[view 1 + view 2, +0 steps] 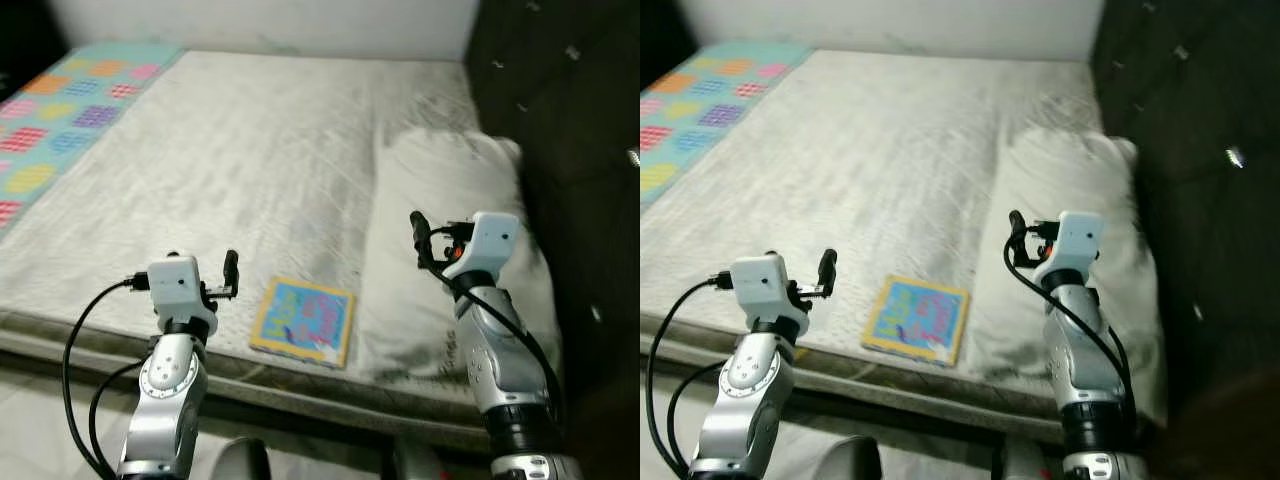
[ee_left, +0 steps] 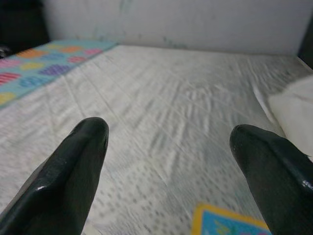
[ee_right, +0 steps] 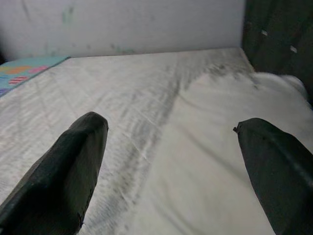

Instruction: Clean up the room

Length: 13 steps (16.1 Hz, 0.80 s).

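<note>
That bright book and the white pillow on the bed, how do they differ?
The book is flat, thin and square-cornered; the pillow is puffy and rumpled. The book is colourful, blue with a yellow border; the pillow is plain white with greyish marks. The book is much smaller and lies near the mattress's front edge; the pillow stretches along the dark headboard side. Both rest on the mattress, untouched by either gripper.

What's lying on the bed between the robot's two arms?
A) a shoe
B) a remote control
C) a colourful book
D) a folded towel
C: a colourful book with a yellow border lies flat near the bed's front edge, beside the white pillow.
</note>
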{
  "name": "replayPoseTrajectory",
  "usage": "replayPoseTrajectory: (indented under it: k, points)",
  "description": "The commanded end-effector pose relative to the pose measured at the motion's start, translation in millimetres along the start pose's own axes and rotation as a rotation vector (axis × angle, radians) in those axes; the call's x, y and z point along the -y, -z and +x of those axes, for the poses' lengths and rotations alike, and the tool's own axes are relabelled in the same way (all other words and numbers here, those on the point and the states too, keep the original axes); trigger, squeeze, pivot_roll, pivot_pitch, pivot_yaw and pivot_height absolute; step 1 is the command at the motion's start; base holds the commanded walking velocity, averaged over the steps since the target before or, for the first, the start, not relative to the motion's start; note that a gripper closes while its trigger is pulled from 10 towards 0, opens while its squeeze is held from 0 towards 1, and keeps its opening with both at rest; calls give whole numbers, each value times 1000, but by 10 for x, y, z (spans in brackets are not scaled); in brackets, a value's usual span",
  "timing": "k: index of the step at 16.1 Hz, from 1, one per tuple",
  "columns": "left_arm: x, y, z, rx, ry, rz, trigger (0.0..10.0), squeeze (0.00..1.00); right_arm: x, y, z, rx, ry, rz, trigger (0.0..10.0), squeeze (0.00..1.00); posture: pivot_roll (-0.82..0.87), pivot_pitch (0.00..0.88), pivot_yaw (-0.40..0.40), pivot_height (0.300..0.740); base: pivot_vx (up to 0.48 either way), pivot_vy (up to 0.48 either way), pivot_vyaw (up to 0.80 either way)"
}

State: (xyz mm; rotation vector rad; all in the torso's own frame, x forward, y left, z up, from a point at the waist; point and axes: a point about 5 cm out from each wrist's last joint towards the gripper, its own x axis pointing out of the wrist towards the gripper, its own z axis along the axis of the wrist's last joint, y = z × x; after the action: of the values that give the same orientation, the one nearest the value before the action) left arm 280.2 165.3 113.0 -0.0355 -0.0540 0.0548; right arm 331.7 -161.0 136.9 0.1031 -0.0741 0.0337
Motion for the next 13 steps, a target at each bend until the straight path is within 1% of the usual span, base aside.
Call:
replayPoseTrajectory:
  k: [1, 2, 4, 6, 8, 9, 10, 12, 13]
  points:
    - [-40, 3, 11, 6, -2, 20, 10000, 0, -9, -15, 23, 11, -1, -8, 10000, 0, -123, 0, 43, 726, 0, 0, 0]
    - [-54, -16, 32, 19, -10, 17, 10000, 0, 0, 1, 21, 11, 2, -10, 10000, 0, -122, 0, 44, 740, 0, 0, 0]
    - [-59, -50, 52, 38, -17, 17, 10000, 0, 12, 5, 27, 16, 9, -16, 10000, 0, -126, 0, 46, 740, 0, 0, 0]
    - [-63, -3, 52, 22, -31, 3, 10000, 0, 32, 31, 8, 16, 30, -20, 10000, 0, -137, 0, 51, 740, 0, 0, 0]
    - [-51, 78, 40, -13, -52, -1, 10000, 0, 75, 136, -65, -14, 57, -26, 10000, 0, -144, 0, 47, 740, 0, 0, 0]
    - [-34, 85, 38, -15, -40, 2, 10000, 0, 75, 143, -74, -15, 56, -28, 10000, 0, -146, 0, 43, 740, 0, 0, 0]
    - [24, 112, 33, -18, 4, 3, 10000, 0, 63, 155, -82, -17, 53, -38, 10000, 0, -156, 0, 37, 740, 0, 0, 0]
    - [92, 92, 33, -15, 29, 2, 10000, 0, 33, 91, -70, 12, 25, -40, 10000, 0, -175, 0, 40, 740, 0, 0, 0]
    - [103, 87, 30, -18, 37, -13, 10000, 0, 23, 55, -82, 40, 8, -63, 10000, 0, -178, 0, 40, 740, 0, 0, 0]
